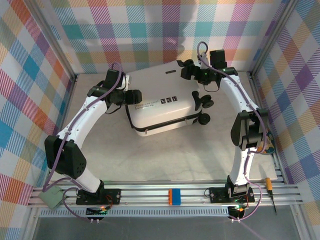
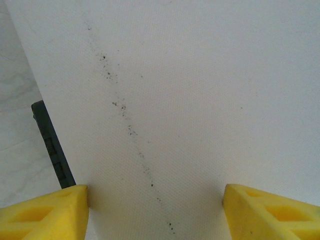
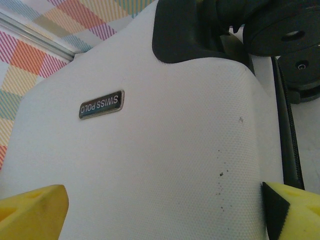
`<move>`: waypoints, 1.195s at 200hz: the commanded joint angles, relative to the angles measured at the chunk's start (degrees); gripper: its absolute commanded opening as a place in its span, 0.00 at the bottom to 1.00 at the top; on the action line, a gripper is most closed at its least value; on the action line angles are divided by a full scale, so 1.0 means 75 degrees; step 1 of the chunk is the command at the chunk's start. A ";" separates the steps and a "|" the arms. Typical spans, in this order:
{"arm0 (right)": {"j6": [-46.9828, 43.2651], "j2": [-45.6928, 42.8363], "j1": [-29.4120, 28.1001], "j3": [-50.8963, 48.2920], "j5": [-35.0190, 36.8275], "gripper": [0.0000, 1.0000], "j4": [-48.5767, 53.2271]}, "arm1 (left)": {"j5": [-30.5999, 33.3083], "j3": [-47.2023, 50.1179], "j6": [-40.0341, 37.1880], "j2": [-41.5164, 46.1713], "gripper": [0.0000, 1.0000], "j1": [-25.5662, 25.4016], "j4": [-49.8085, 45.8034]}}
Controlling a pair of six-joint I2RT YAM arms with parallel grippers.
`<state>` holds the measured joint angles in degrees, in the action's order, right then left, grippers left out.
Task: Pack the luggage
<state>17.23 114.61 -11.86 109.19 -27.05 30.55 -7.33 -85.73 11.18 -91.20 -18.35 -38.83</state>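
Observation:
The luggage (image 1: 160, 100) is a white hard-shell suitcase lying shut and flat in the middle of the table, its black wheels (image 1: 202, 101) at its right end. My left gripper (image 1: 133, 97) is at the case's left end. In the left wrist view its yellow fingers (image 2: 55, 212) stand wide apart close over the speckled white shell (image 2: 200, 100), and the gripper (image 2: 155, 212) is open. My right gripper (image 1: 192, 72) is at the far right corner by the wheels. It (image 3: 165, 212) is open over the shell (image 3: 150, 160) below a "SWISS POLO" badge (image 3: 101, 104).
Bare grey tabletop (image 1: 165, 160) lies in front of the case. Plaid walls close in on three sides. On the near rail sit an orange-and-blue block (image 1: 174, 196), a screwdriver (image 1: 270, 187) at the right and a green box (image 1: 51, 197) at the left.

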 commanded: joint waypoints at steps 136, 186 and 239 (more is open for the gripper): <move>-0.1475 -0.2369 -0.0784 -0.0813 0.1327 0.99 0.0261 | 0.0619 -0.0760 -0.0562 0.0888 0.71 -0.0460 0.0158; -0.1643 -0.4499 -0.0942 -0.4183 0.1806 0.97 -0.1177 | 0.1053 -0.0811 -0.0475 0.1582 0.72 -0.0494 0.0020; -0.1129 -0.6257 -0.1934 -0.8605 0.3290 0.87 -0.4193 | 0.0685 -0.0901 -0.0295 0.1750 0.72 -0.1022 0.0329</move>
<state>7.11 71.40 -22.65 53.34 -9.26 12.51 -1.02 -90.98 8.32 -78.08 -23.73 -37.58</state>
